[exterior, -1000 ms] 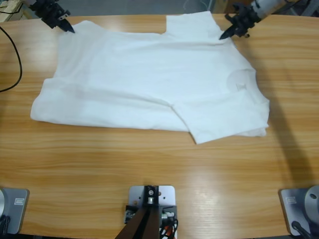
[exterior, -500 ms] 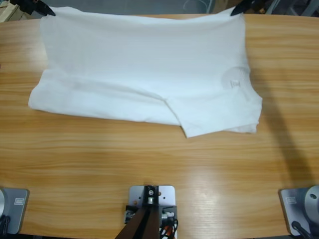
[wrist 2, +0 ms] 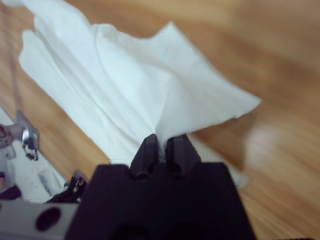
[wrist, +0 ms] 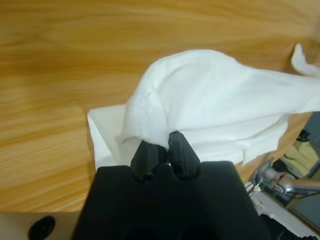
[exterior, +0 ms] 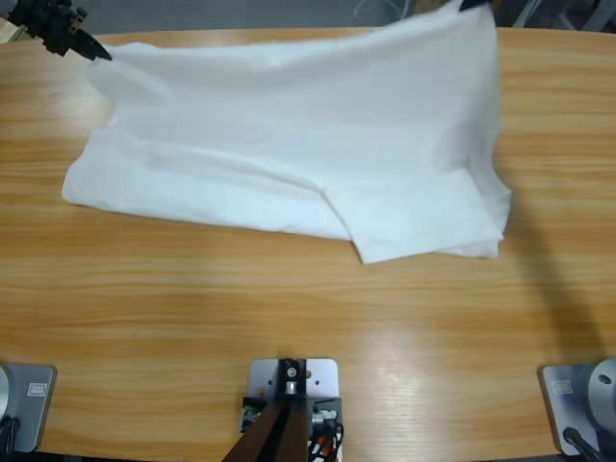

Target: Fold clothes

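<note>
Two grippers clamp one white T-shirt.

Left gripper (wrist: 159, 146) and right gripper (wrist 2: 165, 145) each pinch a far corner of the T-shirt (exterior: 308, 154) with jaws closed tight on cloth, lifting that edge while its near edge lies on the wooden table (exterior: 308, 308).

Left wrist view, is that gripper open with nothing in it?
No, the left gripper has its jaws pinched together on a bunched edge of the white T-shirt, which lifts away from the wooden table.
</note>
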